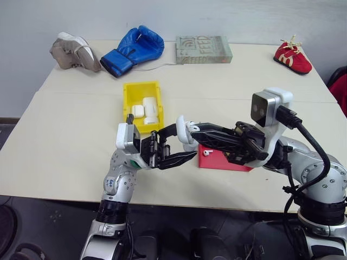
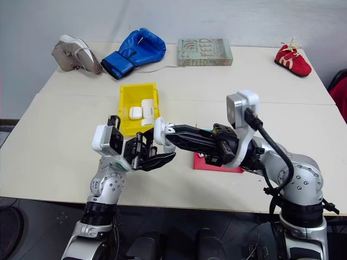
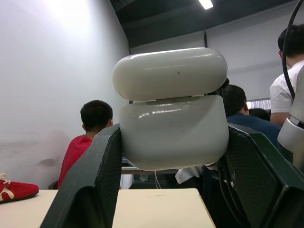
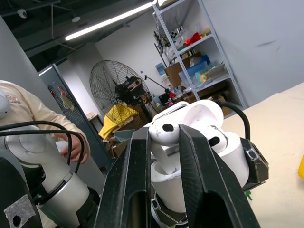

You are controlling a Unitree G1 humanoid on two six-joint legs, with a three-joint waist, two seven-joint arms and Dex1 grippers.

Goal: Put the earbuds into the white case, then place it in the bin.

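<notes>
Centre frame: I am clamping the case [image 3: 172, 126] in my left end effector [image 1: 172, 146], lid open, while my right end effector [image 4: 161, 142] is pinching an earbud [image 4: 165, 137] for insertion.

glossy white plastic case [image 3: 171, 126], smooth yellow plastic bin [image 1: 130, 93]

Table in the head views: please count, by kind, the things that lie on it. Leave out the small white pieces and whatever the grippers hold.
Shoes: 2 (grey shoe, red shoe)
Boxing glove: 1
Book: 1
Yellow bin: 1
Red tray: 1
Total: 6
</notes>
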